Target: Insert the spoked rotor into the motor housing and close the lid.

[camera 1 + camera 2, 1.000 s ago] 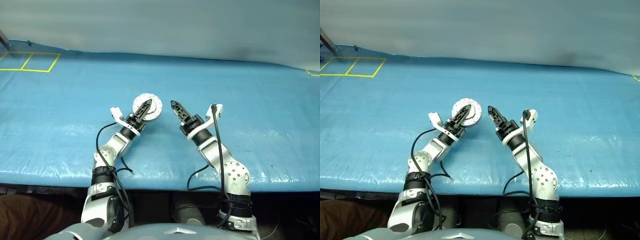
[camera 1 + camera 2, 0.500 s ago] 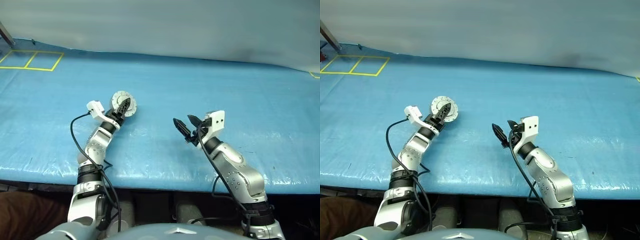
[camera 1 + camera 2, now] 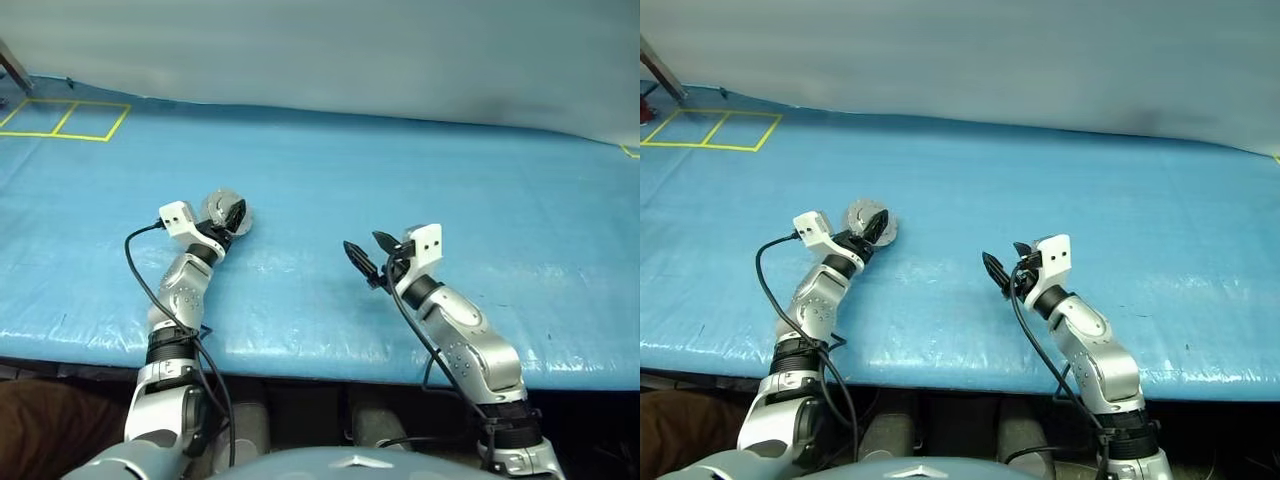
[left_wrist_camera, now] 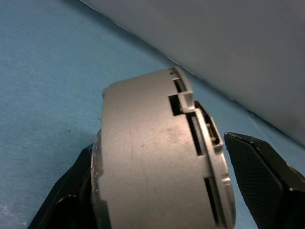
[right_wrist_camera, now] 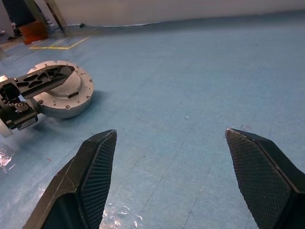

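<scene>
Motor housing [image 3: 225,213], a short round grey metal drum with slotted rim and small screws, sits on the blue crinkly tarp-covered table [image 3: 420,180], left of centre. Left gripper [image 3: 234,216] straddles it, black textured fingers [image 4: 267,176] spread either side, one standing just off the rim. Right gripper [image 3: 368,254] wide open, empty, well apart, low over tarp.

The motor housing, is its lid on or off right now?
On. In the right wrist view the motor housing is tilted between the left gripper's fingers, its lid closing the top; no windings show.
</scene>
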Robot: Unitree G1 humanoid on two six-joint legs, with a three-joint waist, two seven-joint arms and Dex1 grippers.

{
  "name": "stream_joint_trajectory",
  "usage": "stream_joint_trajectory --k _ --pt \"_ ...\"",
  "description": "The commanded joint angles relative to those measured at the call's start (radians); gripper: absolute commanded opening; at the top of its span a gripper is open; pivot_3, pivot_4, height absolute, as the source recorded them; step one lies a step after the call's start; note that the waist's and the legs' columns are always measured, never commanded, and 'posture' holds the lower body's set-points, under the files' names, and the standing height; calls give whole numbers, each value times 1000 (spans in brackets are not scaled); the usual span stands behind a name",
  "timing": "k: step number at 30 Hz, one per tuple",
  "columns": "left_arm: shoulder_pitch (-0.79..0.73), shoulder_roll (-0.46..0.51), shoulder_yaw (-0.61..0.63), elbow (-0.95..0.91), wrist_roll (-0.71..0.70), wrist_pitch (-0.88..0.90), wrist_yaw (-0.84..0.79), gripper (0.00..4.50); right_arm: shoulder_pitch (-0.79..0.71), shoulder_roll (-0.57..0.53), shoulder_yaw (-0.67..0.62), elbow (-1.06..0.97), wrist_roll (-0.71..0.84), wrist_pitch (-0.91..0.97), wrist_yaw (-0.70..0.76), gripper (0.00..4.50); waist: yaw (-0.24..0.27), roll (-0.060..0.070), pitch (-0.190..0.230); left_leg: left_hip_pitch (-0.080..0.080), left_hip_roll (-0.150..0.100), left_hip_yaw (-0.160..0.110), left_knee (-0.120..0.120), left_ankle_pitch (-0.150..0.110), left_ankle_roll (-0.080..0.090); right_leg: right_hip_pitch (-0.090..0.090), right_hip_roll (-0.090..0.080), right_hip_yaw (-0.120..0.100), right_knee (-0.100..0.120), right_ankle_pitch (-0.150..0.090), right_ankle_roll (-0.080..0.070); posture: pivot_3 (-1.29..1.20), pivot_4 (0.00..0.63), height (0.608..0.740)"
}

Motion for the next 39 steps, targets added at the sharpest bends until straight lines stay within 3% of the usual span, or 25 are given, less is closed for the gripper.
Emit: stream_joint_trajectory --k 1,11,21,28,34,39 --pt "-42 -10 36 -20 -56 0 2 4480 -9 8 -25 -23 -6 -5 -4 3849 0 0 0 0 0 0 0 0 0 0 0 0 0 0 0 0 150 740" --pt "-58 30 114 -56 -59 -109 63 4480 -15 19 -35 -3 -20 8 -10 3849 -1 0 0 1 0 0 0 0 0 1 0 0 1 0 0 0 150 740" --pt "-62 79 64 -96 -30 -173 -13 4480 -4 -7 -34 20 -129 -86 0 3849 0 0 0 5 0 0 0 0 0 5 0 0 0 0 0 0 150 740" --pt "-11 112 -133 -233 13 -129 -242 4480 -2 -66 -91 -18 -45 -25 95 3849 -1 0 0 13 0 1 -1 0 0 13 0 0 -1 -1 -1 0 150 740" --pt "78 237 -397 -335 137 -72 -486 4480 5 -156 -90 -26 -67 -36 185 3849 -7 1 -1 14 0 2 -1 0 0 13 0 1 0 -1 -1 0 150 740" --pt "110 279 -472 -354 160 -45 -569 4480 -2 -186 -102 15 -93 -54 198 3849 -8 1 -1 14 1 2 -2 0 0 12 0 1 0 -3 0 0 150 740"
